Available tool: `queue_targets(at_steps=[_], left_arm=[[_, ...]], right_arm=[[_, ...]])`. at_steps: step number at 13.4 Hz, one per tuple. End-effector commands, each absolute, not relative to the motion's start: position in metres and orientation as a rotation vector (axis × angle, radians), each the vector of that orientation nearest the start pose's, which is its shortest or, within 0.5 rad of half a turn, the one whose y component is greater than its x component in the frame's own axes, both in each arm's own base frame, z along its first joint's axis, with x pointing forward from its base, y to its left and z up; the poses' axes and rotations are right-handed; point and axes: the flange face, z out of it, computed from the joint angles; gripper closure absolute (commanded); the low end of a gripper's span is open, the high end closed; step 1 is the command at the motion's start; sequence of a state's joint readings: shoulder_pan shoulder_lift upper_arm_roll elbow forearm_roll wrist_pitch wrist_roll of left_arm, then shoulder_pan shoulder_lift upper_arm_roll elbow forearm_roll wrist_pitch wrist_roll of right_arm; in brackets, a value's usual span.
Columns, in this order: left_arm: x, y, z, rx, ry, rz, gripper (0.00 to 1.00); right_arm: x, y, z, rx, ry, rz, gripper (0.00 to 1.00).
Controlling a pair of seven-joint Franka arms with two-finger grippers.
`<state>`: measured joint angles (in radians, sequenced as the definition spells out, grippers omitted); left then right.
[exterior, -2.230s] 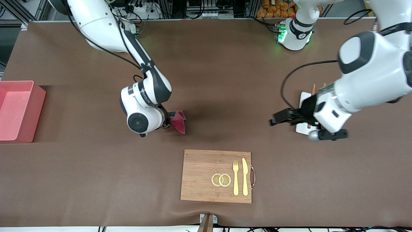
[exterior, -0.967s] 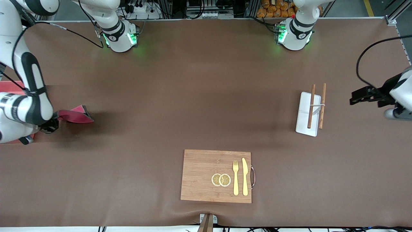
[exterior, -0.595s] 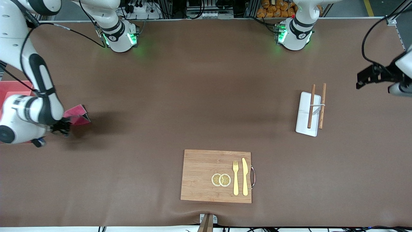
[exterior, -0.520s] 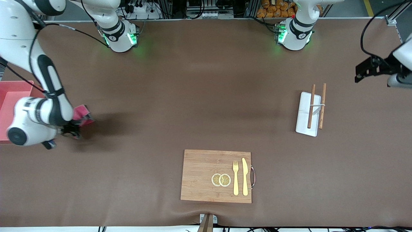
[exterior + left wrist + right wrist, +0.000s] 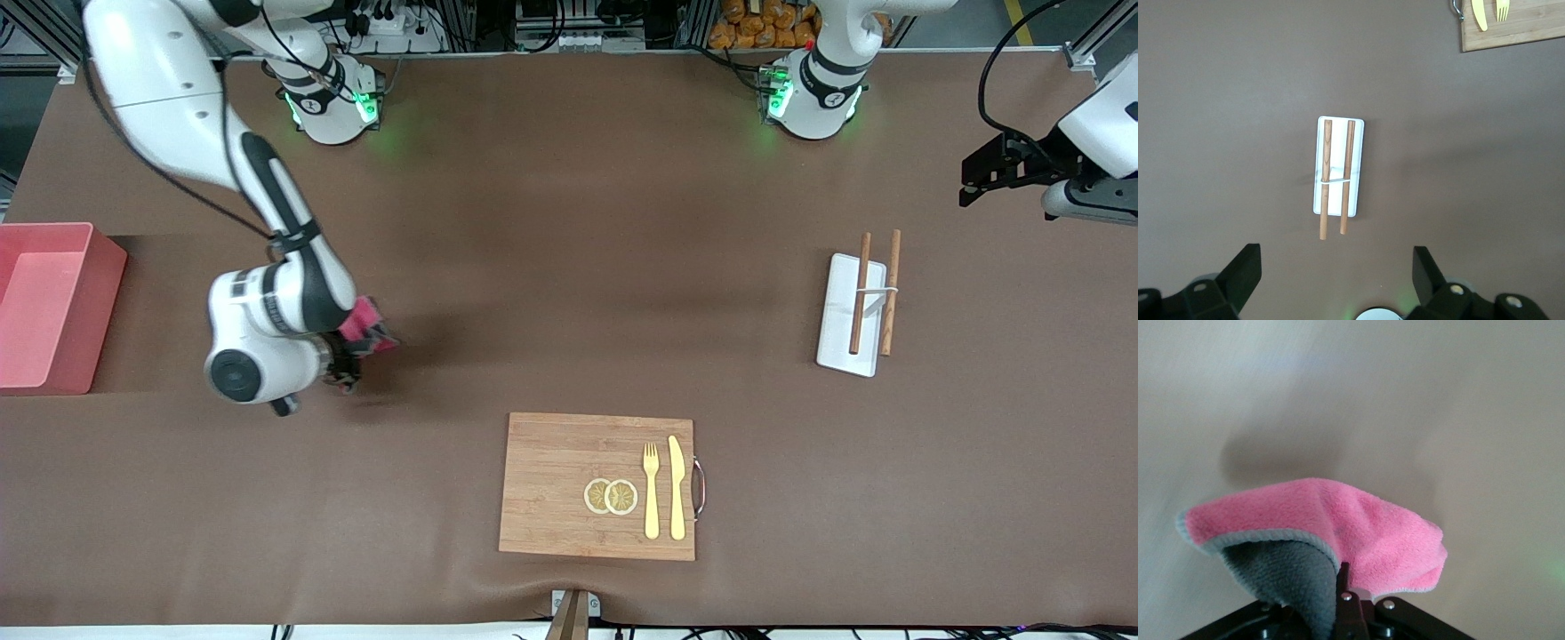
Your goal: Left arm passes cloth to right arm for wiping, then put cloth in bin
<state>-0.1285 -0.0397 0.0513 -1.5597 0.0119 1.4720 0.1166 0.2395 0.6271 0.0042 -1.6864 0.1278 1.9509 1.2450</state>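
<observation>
Right gripper [image 5: 348,354] pinching the one cloth [image 5: 366,322] between closed fingers, hanging over the table between the one bin [image 5: 53,307] and the cutting board [image 5: 569,484]. Left gripper [image 5: 978,173] waiting with fingers spread, up over the tray [image 5: 840,311] carrying two sticks [image 5: 860,292].

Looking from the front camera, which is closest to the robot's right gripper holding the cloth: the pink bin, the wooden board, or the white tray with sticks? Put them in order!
From the right gripper, which holds the cloth:
1. Wooden board, nearer the front camera.
2. Pink bin, at the right arm's end of the table.
3. White tray, toward the left arm's end.
</observation>
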Motion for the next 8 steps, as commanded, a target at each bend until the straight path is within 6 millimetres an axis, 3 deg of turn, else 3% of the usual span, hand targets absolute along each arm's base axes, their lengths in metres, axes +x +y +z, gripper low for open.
queue_targets(at_steps=[1,3,5,7,8], left_arm=[[0.536,-0.04,0.638,-3.121,0.29,0.051,0.0],[0.541,-0.038,0.637,-3.135,0.285,0.046,0.0],[0.542,-0.038,0.643,-3.136,0.28,0.024,0.0],[0.541,-0.042,0.644,-3.123,0.292,0.024,0.0],[0.542,-0.041,0.644,-3.123,0.29,0.022,0.0]], right_arm=[[0.616,0.214,0.249,-2.74,1.689,0.51,1.0],[0.618,0.222,0.278,-2.756,1.64,0.5,1.0],[0.633,0.217,0.311,-2.75,1.631,0.481,1.0],[0.647,0.193,0.355,-2.789,1.587,0.525,1.0],[0.651,0.17,0.371,-2.831,1.533,0.556,1.0]])
